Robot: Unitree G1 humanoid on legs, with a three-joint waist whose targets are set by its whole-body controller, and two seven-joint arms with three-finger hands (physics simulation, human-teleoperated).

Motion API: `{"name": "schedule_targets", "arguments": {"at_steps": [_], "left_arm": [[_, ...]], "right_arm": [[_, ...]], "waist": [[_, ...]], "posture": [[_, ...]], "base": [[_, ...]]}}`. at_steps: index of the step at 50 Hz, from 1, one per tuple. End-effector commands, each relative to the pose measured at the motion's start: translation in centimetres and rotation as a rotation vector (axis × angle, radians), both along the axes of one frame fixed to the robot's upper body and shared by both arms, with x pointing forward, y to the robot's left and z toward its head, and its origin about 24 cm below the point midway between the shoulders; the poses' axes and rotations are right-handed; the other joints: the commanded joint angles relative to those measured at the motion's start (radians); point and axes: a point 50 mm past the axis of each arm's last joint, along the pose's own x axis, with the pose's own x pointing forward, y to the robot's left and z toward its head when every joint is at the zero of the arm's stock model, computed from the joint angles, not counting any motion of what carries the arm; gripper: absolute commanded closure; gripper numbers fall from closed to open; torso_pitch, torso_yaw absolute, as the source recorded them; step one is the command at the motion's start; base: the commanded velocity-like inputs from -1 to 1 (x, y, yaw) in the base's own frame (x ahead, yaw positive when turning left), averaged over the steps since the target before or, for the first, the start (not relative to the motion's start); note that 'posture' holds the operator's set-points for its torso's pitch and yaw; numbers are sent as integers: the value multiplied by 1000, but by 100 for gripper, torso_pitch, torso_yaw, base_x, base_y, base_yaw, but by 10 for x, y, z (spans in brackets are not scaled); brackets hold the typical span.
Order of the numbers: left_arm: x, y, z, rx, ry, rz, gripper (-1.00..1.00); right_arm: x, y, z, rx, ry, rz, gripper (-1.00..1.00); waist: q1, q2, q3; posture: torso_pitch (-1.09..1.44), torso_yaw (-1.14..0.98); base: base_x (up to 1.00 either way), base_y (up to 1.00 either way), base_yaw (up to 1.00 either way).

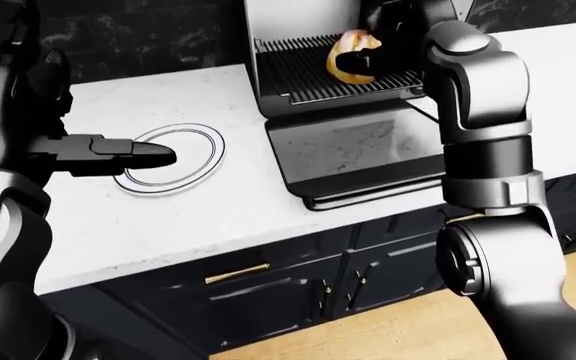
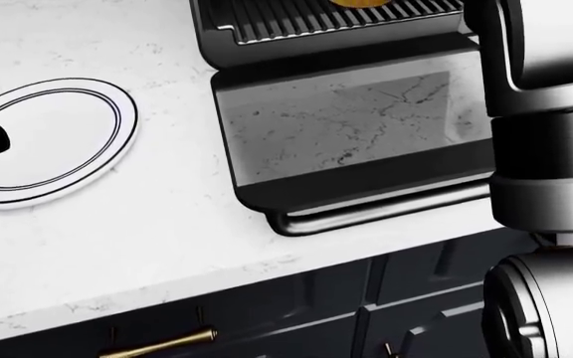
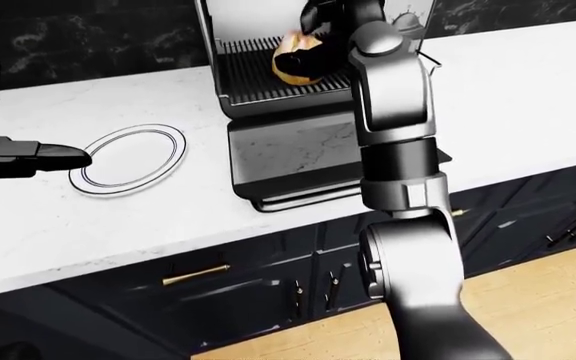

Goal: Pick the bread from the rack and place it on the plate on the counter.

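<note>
The golden bread (image 1: 342,67) is over the wire rack (image 1: 303,75) inside the open toaster oven. My right hand (image 1: 365,51) reaches into the oven, its dark fingers closed round the bread. A thin orange edge of the bread (image 2: 361,3) shows at the top of the head view. The white plate (image 1: 196,146) with dark rings lies on the marble counter (image 1: 218,202), left of the oven. My left hand (image 1: 136,155) hovers flat over the plate's left rim, fingers stretched out and holding nothing.
The oven's glass door (image 2: 351,130) lies folded down flat on the counter, its bar handle (image 2: 366,212) near the counter's edge. Dark cabinets with brass handles (image 1: 236,274) stand below, above a wooden floor (image 1: 408,337). A black backsplash runs behind.
</note>
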Motion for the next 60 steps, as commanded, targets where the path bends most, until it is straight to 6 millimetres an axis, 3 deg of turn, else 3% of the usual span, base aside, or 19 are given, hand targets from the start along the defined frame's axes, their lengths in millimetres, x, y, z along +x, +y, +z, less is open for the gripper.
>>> {"name": "schedule_targets", "arguments": {"at_steps": [1, 20, 30, 60], "left_arm": [[-6, 0, 11, 18, -73, 11, -100], [-5, 0, 10, 11, -70, 12, -100], [-4, 0, 9, -19, -56, 13, -100], [-9, 3, 9, -46, -72, 9, -100]], "right_arm": [[-11, 2, 29, -3, -108, 7, 100], [-47, 21, 70, -13, -194, 73, 100], [-64, 43, 89, -22, -224, 155, 100], [-73, 76, 115, -23, -259, 266, 100]], "waist": [[0, 2, -29], [-1, 7, -20], [3, 12, -17], [91, 18, -18]], "posture": [[0, 0], [0, 0], [0, 3], [0, 17]], "base": [[0, 0, 0], [0, 0, 0], [0, 0, 0], [0, 0, 0]]}}
